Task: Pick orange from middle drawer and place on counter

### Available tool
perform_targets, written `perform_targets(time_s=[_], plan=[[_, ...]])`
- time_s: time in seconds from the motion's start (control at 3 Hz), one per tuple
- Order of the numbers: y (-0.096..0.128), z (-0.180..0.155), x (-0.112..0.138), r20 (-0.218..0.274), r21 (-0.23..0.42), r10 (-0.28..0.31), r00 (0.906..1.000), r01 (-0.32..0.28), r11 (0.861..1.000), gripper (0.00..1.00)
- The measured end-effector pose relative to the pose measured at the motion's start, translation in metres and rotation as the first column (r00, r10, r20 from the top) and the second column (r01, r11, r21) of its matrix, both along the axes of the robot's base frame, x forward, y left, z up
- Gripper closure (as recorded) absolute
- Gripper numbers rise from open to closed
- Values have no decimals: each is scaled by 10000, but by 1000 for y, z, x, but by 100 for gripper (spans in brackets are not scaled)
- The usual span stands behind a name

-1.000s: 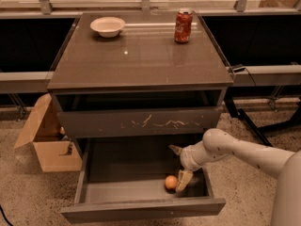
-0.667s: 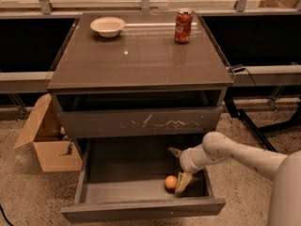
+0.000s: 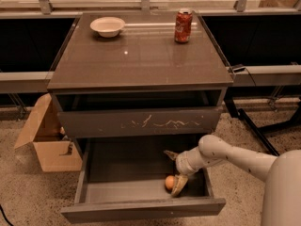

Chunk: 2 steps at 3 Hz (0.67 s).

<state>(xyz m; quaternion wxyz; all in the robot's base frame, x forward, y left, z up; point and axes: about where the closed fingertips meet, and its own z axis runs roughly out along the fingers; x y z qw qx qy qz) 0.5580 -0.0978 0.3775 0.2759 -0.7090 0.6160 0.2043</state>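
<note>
The orange lies on the floor of the pulled-out middle drawer, near its front right. My gripper reaches down into the drawer from the right. It is open. One finger rests right beside the orange on its right, and the other finger points back toward the rear. The orange is between the two fingers. The counter is the glossy top slab above the drawers.
A white bowl and a red soda can stand at the back of the counter. A drawer front with pale scratches sits above the open drawer. An open cardboard box stands on the floor to the left.
My arm has shifted slightly to the left inside the drawer. The orange has not moved.
</note>
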Motion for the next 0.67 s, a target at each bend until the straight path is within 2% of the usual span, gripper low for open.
perform_targets(time_s=[0.33, 0.67], plan=[[4, -5, -1, -21, 49, 87, 10000, -87, 10000, 19], [3, -9, -2, -67, 51, 155, 9999, -155, 9999, 42]])
